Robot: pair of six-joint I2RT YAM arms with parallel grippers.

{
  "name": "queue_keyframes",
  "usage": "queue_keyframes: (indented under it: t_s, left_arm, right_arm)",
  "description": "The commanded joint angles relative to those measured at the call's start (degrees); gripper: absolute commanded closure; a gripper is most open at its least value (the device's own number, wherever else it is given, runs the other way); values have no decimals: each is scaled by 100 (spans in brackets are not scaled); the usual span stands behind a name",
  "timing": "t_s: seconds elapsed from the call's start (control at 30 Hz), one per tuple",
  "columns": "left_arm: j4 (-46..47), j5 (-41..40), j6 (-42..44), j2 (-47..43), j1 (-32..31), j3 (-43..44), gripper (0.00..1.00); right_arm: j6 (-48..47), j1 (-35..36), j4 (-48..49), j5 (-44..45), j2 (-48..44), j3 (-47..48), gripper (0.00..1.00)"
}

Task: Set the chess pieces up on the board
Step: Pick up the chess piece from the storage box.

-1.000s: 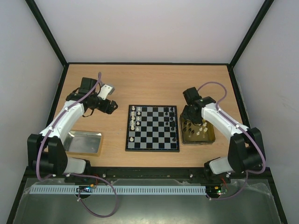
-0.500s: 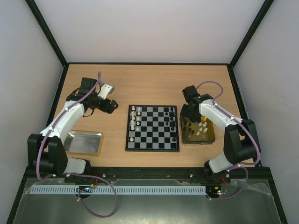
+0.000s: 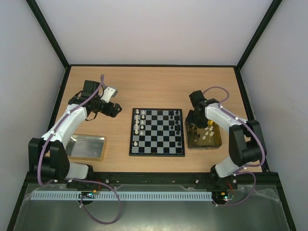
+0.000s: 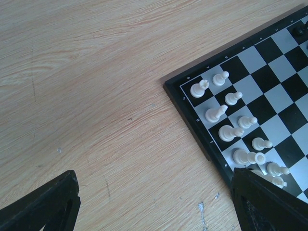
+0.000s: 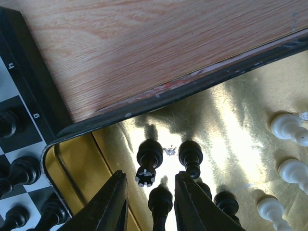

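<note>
Right claw [image 5: 150, 179] hangs low inside the gold tray [image 5: 231, 120], jaws narrowed either side of a standing black chess piece [image 5: 160, 198] (contact with the fingers cannot be confirmed). Two more black pieces [image 5: 190, 155] sit just ahead of its tips, with white pieces [image 5: 288, 126] to its right and the chessboard [image 5: 36, 82] to its left. Left claw [image 4: 154, 173] gapes wide, holding nothing, above the desk [image 4: 96, 96]. A chessboard corner ranked with white pieces lies ahead and to its right.
</note>
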Motion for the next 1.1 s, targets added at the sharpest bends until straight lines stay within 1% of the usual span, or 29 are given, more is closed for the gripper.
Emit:
queue_keyframes:
  t_s: [0.0,0.33,0.5,0.8,0.87,1.07]
  left_arm:
    - [49,5,-31,14,23,-85,14]
    - [71,-32,-39,17,23,-99,14]
    - [95,-45,-38,8,23,-111,14]
    - [123,-54,-29,11,23,-137,14]
    - [128,-55,-29,17,23,-135,14]
    - [141,-54,-28,40,23,-135,14]
  right_arm:
    - [-200,-27,48,-13,69,-83,74]
    - [-219,-31,123,-12,180,-90,75]
    - [-224,-27,136,-16,281,-47,79]
    - [-232,-31,147,-46,388,17,81]
    - [-234,-27,161,-55,403,24,83]
    - [-249,-32,146,-45,427,89,84]
